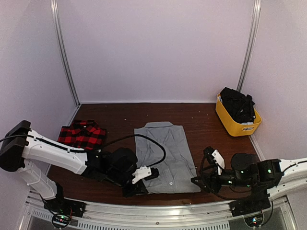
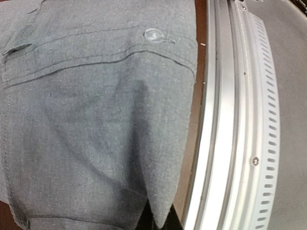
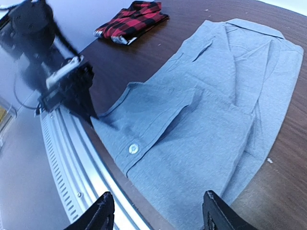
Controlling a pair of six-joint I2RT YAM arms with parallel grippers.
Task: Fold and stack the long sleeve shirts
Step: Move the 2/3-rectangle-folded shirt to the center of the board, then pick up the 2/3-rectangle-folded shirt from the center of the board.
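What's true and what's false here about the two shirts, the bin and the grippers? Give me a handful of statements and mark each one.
1. The grey shirt lies on the table between the two arms. True.
2. The plaid shirt is stacked on the grey shirt. False: it lies apart on the table, off to the grey shirt's left.
3. The right gripper is open over the grey shirt's near hem. True.
4. The yellow bin is empty. False: dark clothing fills it.
5. The left gripper is shut at the grey shirt's near left corner. True.
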